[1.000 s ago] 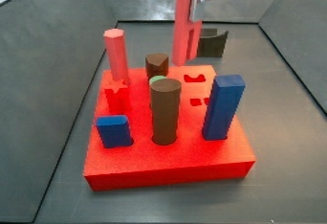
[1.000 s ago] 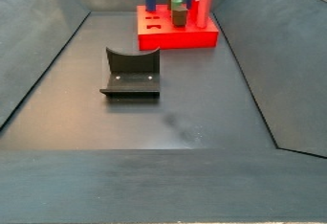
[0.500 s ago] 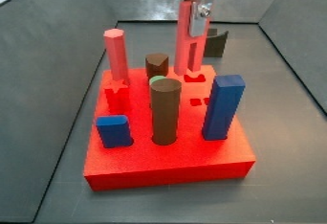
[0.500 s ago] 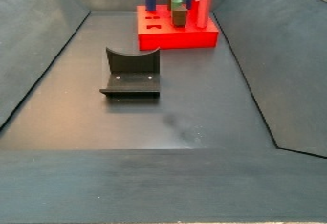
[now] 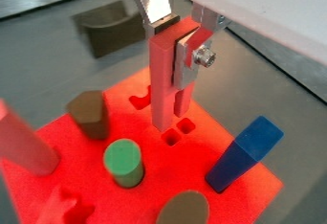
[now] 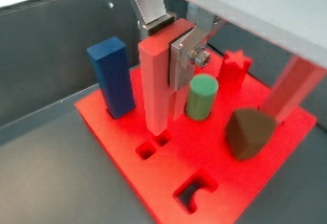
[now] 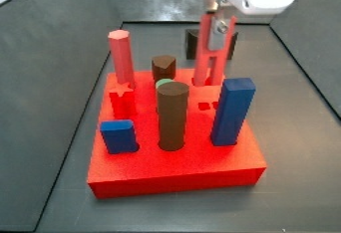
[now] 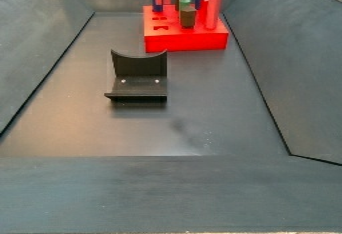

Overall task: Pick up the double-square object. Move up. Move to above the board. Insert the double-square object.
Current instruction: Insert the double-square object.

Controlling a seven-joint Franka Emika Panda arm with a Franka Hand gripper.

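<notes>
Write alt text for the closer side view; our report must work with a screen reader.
The gripper holds the slim salmon double-square object upright over the red board, its lower end a little above the board's top. Other pegs stand in the board: a salmon hexagonal post, brown posts and blue blocks.

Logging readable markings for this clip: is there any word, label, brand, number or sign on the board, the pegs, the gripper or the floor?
None can be read: no text shows in any view on the board, the double-square object, the gripper shut on it above the board, or the fixture.
</notes>
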